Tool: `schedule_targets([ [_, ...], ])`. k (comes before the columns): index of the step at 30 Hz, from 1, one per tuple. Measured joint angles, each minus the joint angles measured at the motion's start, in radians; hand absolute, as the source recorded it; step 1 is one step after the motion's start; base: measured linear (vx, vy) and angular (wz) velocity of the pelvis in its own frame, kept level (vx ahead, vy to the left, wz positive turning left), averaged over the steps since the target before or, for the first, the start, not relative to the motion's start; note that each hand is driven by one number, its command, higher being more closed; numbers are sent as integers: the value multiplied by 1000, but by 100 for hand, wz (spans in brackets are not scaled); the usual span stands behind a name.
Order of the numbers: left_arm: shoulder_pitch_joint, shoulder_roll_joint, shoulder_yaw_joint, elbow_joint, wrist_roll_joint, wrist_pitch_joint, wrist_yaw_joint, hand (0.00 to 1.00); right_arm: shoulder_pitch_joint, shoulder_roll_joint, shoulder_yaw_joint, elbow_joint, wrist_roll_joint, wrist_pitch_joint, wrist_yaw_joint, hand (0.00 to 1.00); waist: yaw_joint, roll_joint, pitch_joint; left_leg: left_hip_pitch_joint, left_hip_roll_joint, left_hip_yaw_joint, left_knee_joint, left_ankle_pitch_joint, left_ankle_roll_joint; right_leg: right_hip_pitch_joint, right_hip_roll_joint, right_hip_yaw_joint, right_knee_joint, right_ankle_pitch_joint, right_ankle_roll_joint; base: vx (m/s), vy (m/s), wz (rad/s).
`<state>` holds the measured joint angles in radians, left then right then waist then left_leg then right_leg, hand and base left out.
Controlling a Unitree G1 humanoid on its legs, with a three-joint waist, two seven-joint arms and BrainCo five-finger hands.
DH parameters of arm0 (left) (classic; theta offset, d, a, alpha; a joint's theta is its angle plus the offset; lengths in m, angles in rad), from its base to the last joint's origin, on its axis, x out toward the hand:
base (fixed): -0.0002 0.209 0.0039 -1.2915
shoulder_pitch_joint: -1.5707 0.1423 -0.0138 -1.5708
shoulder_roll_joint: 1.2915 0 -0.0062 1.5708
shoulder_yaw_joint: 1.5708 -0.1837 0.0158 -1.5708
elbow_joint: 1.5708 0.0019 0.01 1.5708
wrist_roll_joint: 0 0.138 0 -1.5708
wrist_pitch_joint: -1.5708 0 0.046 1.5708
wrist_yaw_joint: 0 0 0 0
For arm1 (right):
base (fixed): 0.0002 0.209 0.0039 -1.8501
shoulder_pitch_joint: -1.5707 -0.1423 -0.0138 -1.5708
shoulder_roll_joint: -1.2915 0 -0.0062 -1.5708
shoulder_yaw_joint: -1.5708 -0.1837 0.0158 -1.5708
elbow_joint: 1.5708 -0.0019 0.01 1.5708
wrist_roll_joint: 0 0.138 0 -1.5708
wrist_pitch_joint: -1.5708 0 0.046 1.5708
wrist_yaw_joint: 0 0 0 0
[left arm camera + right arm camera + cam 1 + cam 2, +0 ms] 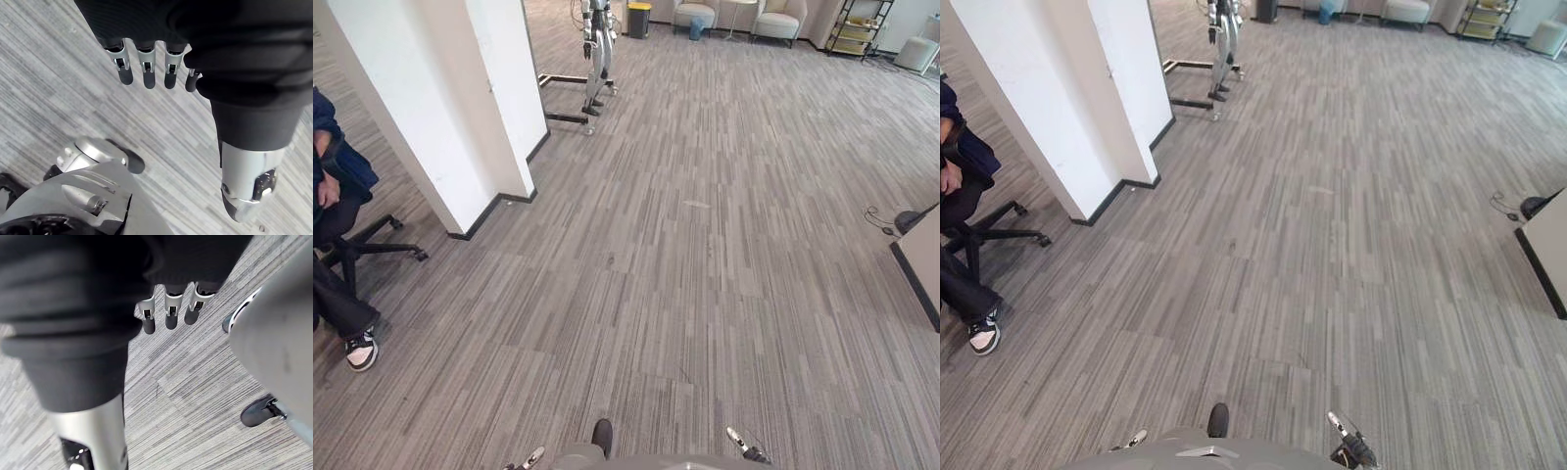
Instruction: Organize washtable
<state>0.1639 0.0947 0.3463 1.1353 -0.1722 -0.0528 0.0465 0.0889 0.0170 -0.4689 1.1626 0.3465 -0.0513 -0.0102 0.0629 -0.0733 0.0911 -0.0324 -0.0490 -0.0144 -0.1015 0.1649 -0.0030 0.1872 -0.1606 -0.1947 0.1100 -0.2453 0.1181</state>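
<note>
The right hand [168,301] hangs above the grey striped carpet floor [195,382], its fingers [148,320] straight and relaxed in a row, the thumb [93,431] standing apart from them.

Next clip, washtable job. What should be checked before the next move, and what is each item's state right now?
1. Left hand empty: ok, fingers straight, holding nothing.
2. Right hand empty: ok, fingers straight, holding nothing.
3. Washtable located: not ok; the head views face grey striped carpet floor.
4. Seated person in dark clothes on black office chair: ok, far left, apart from both hands.
5. White square pillar: ok, standing left of the way ahead.
</note>
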Motion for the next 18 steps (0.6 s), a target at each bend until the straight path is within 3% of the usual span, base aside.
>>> schedule_targets([
  [3,-7,2,-2,9,-13,1,-8,0,-25,-18,-20,28,-61,20,10,0,2,-3,-15,-99,-15,16,112,-57,14,-47,-17,1,-17,3,1,71,52,-5],
  [5,-8,11,-12,7,-19,2,-16,0,-29,-22,-55,29,-91,21,10,0,2,-10,-12,-218,-54,39,374,-187,68,-63,-64,-22,17,-18,30,269,99,10],
  [6,12,4,-45,7,-18,3,-17,0,-17,-38,-53,28,-94,22,11,0,4,18,-22,-225,-69,41,469,-314,79,-53,-79,-34,109,-34,61,364,106,13],
  [7,8,-1,-48,17,-18,4,-18,0,-15,-40,-48,27,-94,25,10,0,0,24,-18,-223,-74,43,495,-338,77,-85,-92,-35,208,-46,56,367,129,12],
  [8,6,1,-60,35,-18,6,-18,0,-16,-52,-32,15,-93,25,14,0,-3,42,-19,-195,-74,35,490,-358,86,-204,-122,-29,464,-11,1,246,143,9],
  [9,-2,0,-74,38,-16,7,-19,0,-23,-59,-28,15,-92,25,14,0,-4,49,-16,-175,-71,34,482,-366,93,-261,-134,-19,590,12,-38,278,134,0],
  [11,-7,12,-66,32,-13,9,-18,0,-42,-53,-6,14,-90,14,20,0,-7,30,20,-61,-67,37,427,-396,106,-398,-138,-9,849,7,-56,360,80,-27],
  [12,-7,22,-69,31,-9,10,-17,0,-47,-48,-4,15,-89,11,21,0,-13,16,23,28,-59,38,352,-398,107,-457,-117,-66,830,-23,-70,351,43,-31],
  [14,-13,23,-75,33,-3,10,-17,0,-50,-52,-6,15,-88,9,22,0,-29,20,22,71,-44,32,310,-402,104,-487,-87,-124,726,-32,-69,322,9,3],
  [15,-38,21,-74,32,-3,9,-17,0,-50,-57,-18,16,-80,9,20,0,-42,24,24,114,-29,14,275,-417,92,-525,-50,-191,532,-18,-72,406,-8,25],
  [16,-47,22,-74,32,-3,9,-17,0,-47,-58,-20,18,-68,10,20,0,-46,25,24,127,-26,5,263,-426,87,-538,-38,-214,444,4,-67,394,-6,32],
  [17,-61,19,-73,29,-3,9,-17,0,-40,-57,-40,22,-53,12,19,0,-53,25,24,160,-19,-9,237,-444,71,-554,-12,-247,262,81,-67,170,-4,25],
  [18,-69,18,-74,29,-2,9,-17,0,-33,-56,-52,25,-52,16,19,0,-55,24,25,182,-17,-20,221,-454,63,-556,0,-262,174,122,-60,173,-50,39],
])
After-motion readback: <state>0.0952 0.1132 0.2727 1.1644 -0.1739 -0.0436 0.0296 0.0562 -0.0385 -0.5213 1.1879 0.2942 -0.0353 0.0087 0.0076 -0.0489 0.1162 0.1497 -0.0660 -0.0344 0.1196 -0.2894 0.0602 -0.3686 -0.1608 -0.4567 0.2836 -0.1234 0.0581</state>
